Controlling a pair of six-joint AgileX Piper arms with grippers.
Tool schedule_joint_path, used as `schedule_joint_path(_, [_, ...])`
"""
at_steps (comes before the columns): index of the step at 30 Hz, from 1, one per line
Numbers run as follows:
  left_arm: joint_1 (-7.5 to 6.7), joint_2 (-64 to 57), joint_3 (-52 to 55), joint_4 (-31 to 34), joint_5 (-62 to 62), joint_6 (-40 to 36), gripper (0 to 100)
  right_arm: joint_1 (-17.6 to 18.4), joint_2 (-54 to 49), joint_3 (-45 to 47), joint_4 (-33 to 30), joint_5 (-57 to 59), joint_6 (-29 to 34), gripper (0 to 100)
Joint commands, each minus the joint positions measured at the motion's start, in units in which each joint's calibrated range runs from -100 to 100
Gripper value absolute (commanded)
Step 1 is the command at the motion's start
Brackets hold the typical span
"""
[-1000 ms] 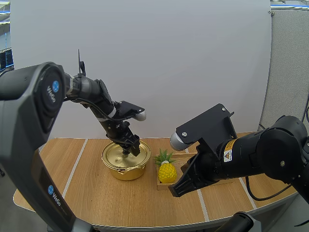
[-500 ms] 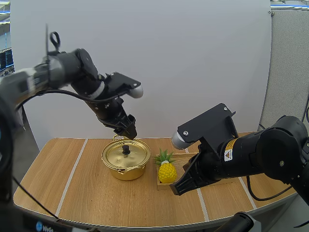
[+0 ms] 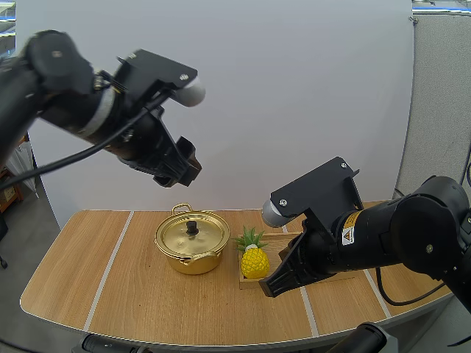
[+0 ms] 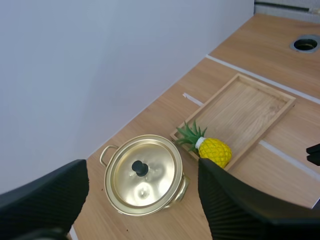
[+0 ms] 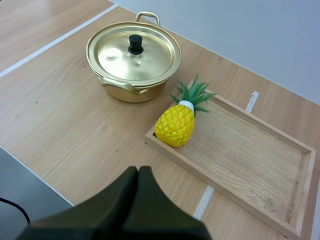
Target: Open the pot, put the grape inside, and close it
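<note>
A gold pot (image 3: 193, 246) stands on the table with its lid on, the black knob (image 3: 192, 229) free. My left gripper (image 3: 179, 166) hangs high above the pot and a little to its left. Its fingers (image 4: 47, 197) stand wide apart with nothing between them, the pot (image 4: 150, 192) far below. A yellow toy pineapple (image 3: 255, 262) lies on the near-left corner of the wooden tray (image 3: 289, 240), right of the pot. My right gripper (image 3: 269, 287) hovers low well in front and to the right of the pineapple. Its fingers (image 5: 139, 181) lie together as one dark wedge.
The tray (image 5: 250, 155) is bare apart from the pineapple (image 5: 176, 124) at its corner. Open tabletop lies left of and in front of the pot (image 5: 120, 82). The table's front edge runs close under my right gripper.
My left gripper has let go of the lid knob and risen up and away from the pot, opening wide. The lid stays on the pot. The right arm has barely moved.
</note>
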Motion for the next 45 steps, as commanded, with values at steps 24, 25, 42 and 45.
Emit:
schedule_joint_path(24, [-0.03, -35.5, 22.1, -2.2, 0.2, -7.5, 100, -5.4, -7.2, 0.2, 0.8, -0.7, -0.2, 0])
schedule_joint_path(25, [-0.03, -36.0, 22.6, -2.2, 0.2, -7.7, 100, -5.7, -7.2, 0.2, 1.1, -0.5, -0.2, 0])
schedule_joint_path(42, [1.77, -41.5, 35.1, -0.5, -3.7, -11.5, 0, -11.7, -18.8, 0.2, 7.3, -0.7, -0.9, 0])
schedule_joint_path(45, [2.19, -41.5, 35.2, -0.3, -8.8, -11.7, 0, -12.4, -19.4, 1.1, 8.5, -4.4, -1.0, 0])
